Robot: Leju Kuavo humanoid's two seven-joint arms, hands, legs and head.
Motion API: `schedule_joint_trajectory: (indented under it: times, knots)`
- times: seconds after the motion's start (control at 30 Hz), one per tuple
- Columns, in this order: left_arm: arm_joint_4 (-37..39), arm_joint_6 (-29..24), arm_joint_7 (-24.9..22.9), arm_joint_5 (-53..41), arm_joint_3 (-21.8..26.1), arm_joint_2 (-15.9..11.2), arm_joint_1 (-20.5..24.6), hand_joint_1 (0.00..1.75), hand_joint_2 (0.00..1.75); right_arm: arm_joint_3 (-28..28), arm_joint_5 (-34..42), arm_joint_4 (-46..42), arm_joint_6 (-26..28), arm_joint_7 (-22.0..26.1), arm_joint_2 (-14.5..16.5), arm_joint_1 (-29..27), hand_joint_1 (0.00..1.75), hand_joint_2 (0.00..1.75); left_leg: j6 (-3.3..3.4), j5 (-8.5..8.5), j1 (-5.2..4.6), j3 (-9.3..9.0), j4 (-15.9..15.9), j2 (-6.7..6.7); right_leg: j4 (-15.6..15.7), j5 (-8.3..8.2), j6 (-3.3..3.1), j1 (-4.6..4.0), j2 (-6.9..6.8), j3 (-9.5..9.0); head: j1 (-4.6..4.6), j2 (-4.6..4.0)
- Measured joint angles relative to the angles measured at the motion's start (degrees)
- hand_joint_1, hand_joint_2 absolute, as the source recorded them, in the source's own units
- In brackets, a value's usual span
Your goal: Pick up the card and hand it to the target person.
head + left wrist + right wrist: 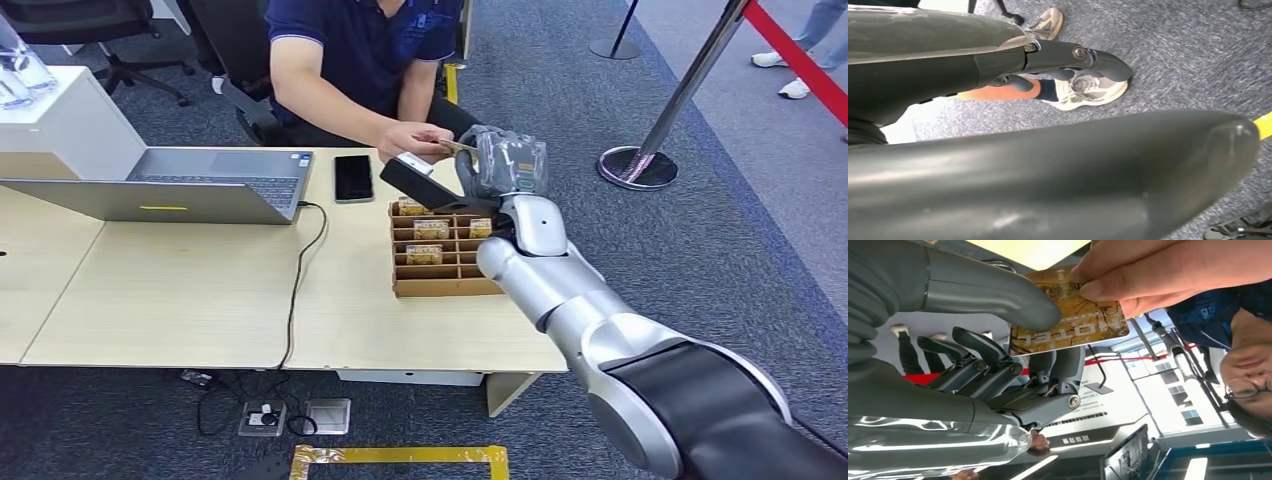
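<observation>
A gold-brown card [1068, 320] is pinched between the thumb and fingers of my right hand [998, 340]. The seated person's hand [1158, 270] grips the card's opposite edge at the same time. In the head view my right hand [505, 160] is raised over the table's far edge, above the cardboard box, with the card [462, 148] sticking out toward the person's hand [415, 140]. My left hand [1073, 57] hangs low over the carpet, fingers loosely extended and holding nothing.
A compartmented cardboard box [445, 275] with more cards sits on the wooden table [200, 300] under my forearm. A phone [353, 177] and an open laptop [190, 185] with its cable lie nearby. A stanchion base [637, 165] stands on the carpet to the right.
</observation>
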State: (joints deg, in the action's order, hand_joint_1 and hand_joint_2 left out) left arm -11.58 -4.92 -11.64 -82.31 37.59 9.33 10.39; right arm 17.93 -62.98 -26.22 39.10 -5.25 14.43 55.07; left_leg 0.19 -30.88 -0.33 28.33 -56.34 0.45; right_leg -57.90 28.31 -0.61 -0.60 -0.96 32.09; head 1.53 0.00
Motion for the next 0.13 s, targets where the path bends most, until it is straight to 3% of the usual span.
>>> schedule_joint_trajectory:
  times: [0.07,0.13]
  knots:
    - [0.0,0.1,-0.1,-0.2,0.0,0.0,-0.1,0.00,0.00,-0.5,0.6,0.4,0.0,0.7,0.1,0.0,0.10,1.75,0.00,0.00,0.00,0.01,0.0,0.00,0.0,0.00,0.00,0.00,0.00,0.01,0.02,0.00]
    - [0.0,0.2,-0.1,-0.2,0.0,0.0,-0.1,0.00,0.00,-0.8,0.9,0.6,0.2,1.1,0.2,0.0,0.00,1.75,0.00,0.00,0.00,0.01,0.0,0.00,0.0,0.00,0.00,0.00,0.00,0.02,0.03,0.00]
